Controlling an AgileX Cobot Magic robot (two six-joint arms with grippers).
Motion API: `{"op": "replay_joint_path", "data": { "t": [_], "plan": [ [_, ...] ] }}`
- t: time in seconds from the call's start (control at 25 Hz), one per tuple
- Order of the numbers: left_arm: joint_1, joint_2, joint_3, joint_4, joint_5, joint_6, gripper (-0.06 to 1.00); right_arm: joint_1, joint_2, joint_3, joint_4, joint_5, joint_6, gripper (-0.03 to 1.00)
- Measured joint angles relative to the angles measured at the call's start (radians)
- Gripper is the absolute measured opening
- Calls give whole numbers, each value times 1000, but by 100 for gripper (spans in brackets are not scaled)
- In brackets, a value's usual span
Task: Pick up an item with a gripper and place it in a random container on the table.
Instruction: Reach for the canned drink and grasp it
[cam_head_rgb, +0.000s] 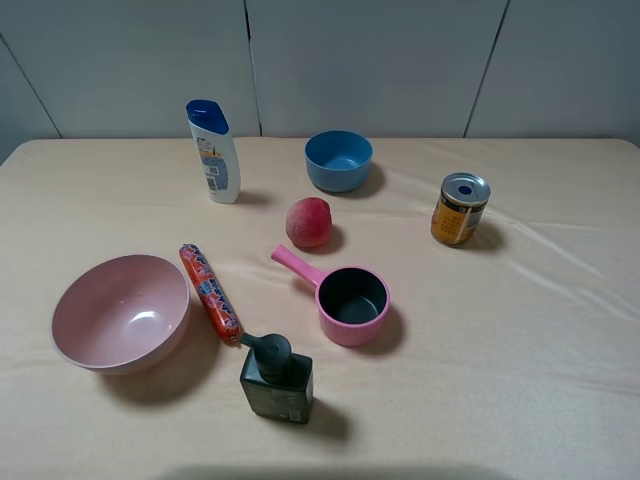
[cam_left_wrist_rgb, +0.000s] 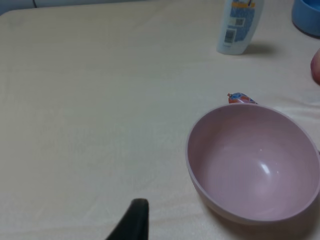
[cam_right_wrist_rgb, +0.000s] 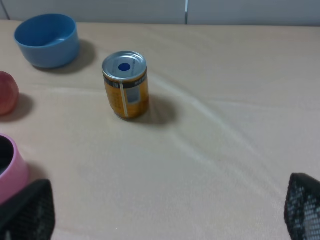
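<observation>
Tin, yellow-orange label, silver lid with a blue dot: the small cylindrical can (cam_head_rgb: 460, 209) stands upright on the desk (cam_head_rgb: 520, 340), on the right arm's side and well apart from the small pink saucepan (cam_head_rgb: 350, 333), so access looks free all round. Right claw (cam_right_wrist_rgb: 167, 200) is spread wide, empty, facing the can. Left claw (cam_left_wrist_rgb: 134, 222): one finger visible; opening cannot be judged. Beige cloth (cam_head_rgb: 560, 270), slightly wrinkled; pale panelled wall (cam_head_rgb: 380, 60) behind.

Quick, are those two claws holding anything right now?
Left gripper: cannot tell, only one finger shows.
Right gripper: open, holding nothing.
</observation>
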Motion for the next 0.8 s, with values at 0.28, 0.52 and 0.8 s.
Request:
{"op": "replay_joint_path", "data": {
  "t": [0.28, 0.52, 0.8],
  "plan": [
    [0, 0, 0, 0, 0, 0, 100, 0, 0, 0, 0, 0, 0, 69],
    [0, 0, 0, 0, 0, 0, 100, 0, 0, 0, 0, 0, 0, 69],
    [0, 0, 0, 0, 0, 0, 100, 0, 96, -68, -3, -19, 0, 69]
  ]
}}
